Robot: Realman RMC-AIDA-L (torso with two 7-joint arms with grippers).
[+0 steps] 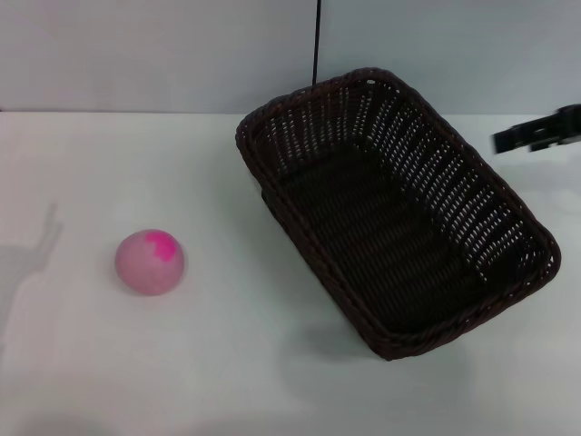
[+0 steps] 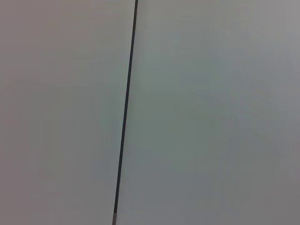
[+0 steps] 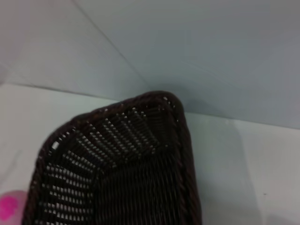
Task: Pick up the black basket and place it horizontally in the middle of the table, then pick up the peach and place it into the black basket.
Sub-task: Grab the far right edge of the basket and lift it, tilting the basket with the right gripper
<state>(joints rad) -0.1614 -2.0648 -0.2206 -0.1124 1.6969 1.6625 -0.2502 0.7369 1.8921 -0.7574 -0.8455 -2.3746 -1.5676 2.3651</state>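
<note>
The black basket [image 1: 397, 209] is a dark woven rectangle lying at a diagonal on the white table [image 1: 227, 363], right of centre, empty. It also fills the lower part of the right wrist view [image 3: 122, 164]. The peach [image 1: 150, 262], pale pink with a magenta patch, sits on the table at the left, well apart from the basket; a sliver of it shows in the right wrist view [image 3: 8, 206]. My right gripper [image 1: 537, 132] shows as a dark shape at the right edge, above the table just beyond the basket's far right side. My left gripper is out of view.
A grey wall stands behind the table, with a thin dark vertical seam [image 1: 317, 41] that also shows in the left wrist view [image 2: 125, 108]. An arm's shadow [image 1: 32, 263] falls on the table at the far left.
</note>
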